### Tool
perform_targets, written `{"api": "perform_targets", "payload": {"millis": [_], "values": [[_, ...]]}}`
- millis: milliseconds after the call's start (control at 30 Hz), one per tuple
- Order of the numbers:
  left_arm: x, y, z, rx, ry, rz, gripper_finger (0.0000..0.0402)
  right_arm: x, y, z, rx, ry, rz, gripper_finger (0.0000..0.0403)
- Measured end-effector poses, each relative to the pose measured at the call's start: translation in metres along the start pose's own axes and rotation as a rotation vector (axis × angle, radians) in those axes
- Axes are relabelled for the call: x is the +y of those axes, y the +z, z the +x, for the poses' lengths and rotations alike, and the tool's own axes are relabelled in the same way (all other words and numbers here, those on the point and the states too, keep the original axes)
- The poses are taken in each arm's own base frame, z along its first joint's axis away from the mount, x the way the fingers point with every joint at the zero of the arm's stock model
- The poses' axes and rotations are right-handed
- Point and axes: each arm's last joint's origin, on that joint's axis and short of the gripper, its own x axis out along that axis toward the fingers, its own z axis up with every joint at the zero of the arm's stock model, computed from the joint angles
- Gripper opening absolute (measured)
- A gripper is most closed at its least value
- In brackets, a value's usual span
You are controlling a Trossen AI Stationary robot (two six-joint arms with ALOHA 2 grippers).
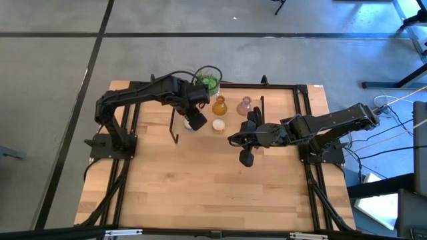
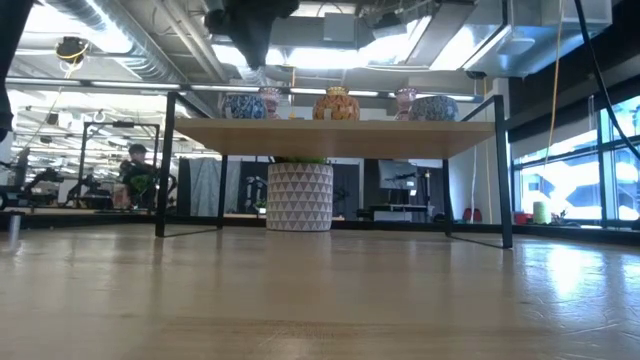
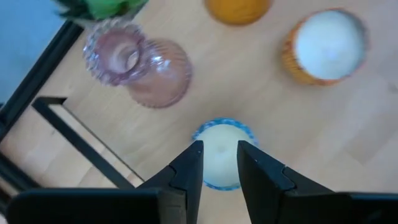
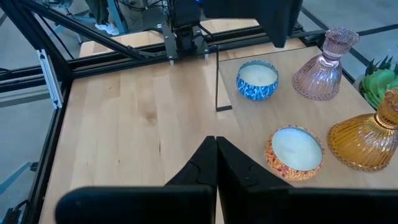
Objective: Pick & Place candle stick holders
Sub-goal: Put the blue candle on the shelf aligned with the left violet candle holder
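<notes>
Now, left gripper (image 3: pixel 219 163) part-open, holding nothing, directly above low round blue-patterned cream-filled candle holder (image 3: pixel 219 157), centre of left wrist frame, on raised wooden shelf (image 4: pixel 249 134). I'd lift straight, avoiding pink ribbed glass holder (image 3: pixel 140 65) alongside.

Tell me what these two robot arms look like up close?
Both arms are dark, nearly black, built of jointed segments on black base plates bolted at the table's sides. Black cables loop along the left arm and trail from the right arm. Each ends in a pincer with two flat, tapering black fingers. No markings are readable.
</notes>
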Motion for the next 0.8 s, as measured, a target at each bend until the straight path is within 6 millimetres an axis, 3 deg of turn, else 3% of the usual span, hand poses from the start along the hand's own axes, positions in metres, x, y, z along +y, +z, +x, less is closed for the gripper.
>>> {"api": "perform_targets", "payload": {"millis": [200, 433, 800], "values": [[-0.018, -0.006, -0.013, -0.028, -0.093, 0.203, 0.0092, -0.003, -0.004, -0.002, 0.059, 0.016, -0.046, 0.0], [-0.052, -0.027, -0.022, -0.046, -0.211, 0.488, 0.0092, -0.011, -0.014, -0.017, 0.232, 0.167, -0.07, 0.0], [-0.089, -0.046, -0.035, -0.159, -0.313, 0.591, 0.0056, 0.0, -0.021, -0.036, 0.288, 0.224, 0.021, 0.0]]}}
